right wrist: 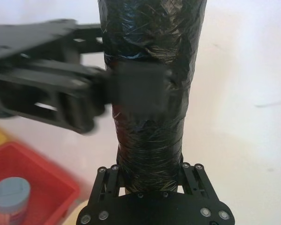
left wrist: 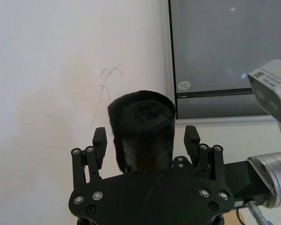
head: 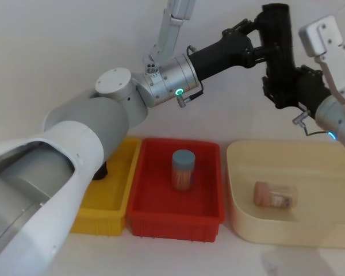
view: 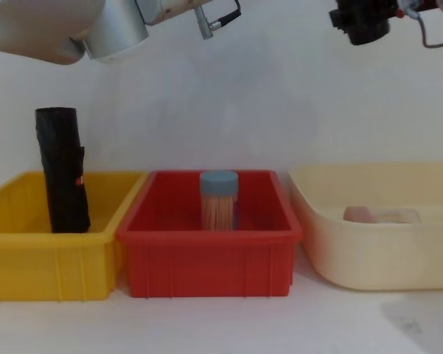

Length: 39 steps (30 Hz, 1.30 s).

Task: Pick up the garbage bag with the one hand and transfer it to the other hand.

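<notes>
The garbage bag, a glossy black rolled cylinder, hangs upright in the air above the bins, at the back right. My right gripper is shut on its lower part; in the right wrist view the fingers press against both sides of the roll. My left gripper reaches in from the left at the roll's upper half. In the left wrist view its fingers stand slightly off the bag on both sides, so it is open around it.
A red bin holds an upright blue-lidded jar. A cream tub on the right holds a pink-lidded jar lying down. A yellow bin on the left holds another black roll standing upright.
</notes>
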{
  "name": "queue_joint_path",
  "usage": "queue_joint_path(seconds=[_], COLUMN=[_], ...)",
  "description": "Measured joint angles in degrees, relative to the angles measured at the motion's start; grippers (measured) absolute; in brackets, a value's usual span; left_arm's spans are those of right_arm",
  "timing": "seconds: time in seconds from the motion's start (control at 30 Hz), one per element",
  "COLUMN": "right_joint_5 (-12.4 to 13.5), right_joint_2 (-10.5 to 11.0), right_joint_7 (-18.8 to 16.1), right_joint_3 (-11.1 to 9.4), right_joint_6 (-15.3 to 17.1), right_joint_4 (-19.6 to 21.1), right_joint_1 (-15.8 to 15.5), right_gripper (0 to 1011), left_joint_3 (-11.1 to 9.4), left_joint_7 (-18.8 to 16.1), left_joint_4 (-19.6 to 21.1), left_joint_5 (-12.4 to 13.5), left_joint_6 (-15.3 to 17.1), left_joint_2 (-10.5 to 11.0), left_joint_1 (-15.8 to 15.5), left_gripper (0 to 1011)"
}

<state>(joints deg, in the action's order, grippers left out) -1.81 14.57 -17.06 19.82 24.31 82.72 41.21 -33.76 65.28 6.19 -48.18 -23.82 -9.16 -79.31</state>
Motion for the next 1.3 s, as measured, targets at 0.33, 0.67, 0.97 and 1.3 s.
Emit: queue_joint_path(seconds=[0.33,0.67,0.97,1.3], right_joint_5=[-0.1,0.0,0.3,0.5], right_joint_2=[-0.3,-1.2,-1.7,-2.0], right_joint_7=[3.8,8.5,11.1,12.3], right_joint_3=[-3.6,-8.3,-11.3,-12.6], right_joint_6=[1.8,3.7,4.6,5.0], right_joint_4=[0.8,0.7,0.1,-0.1], right_joint_1=[-2.1,-4.4,-5.8,-6.4], right_gripper=[553,677,921,1002], left_joint_3=[0.0,0.0,0.0,0.0], left_joint_7=[0.0,0.0,0.0,0.0], left_joint_4=[0.0,0.0,0.0,0.0], left_joint_5=[0.0,0.0,0.0,0.0], left_joint_6=[0.0,0.0,0.0,0.0], left_joint_2=[0.0,0.0,0.0,0.0], left_joint_1=[0.0,0.0,0.0,0.0], left_gripper=[1002,1001,1002,1002])
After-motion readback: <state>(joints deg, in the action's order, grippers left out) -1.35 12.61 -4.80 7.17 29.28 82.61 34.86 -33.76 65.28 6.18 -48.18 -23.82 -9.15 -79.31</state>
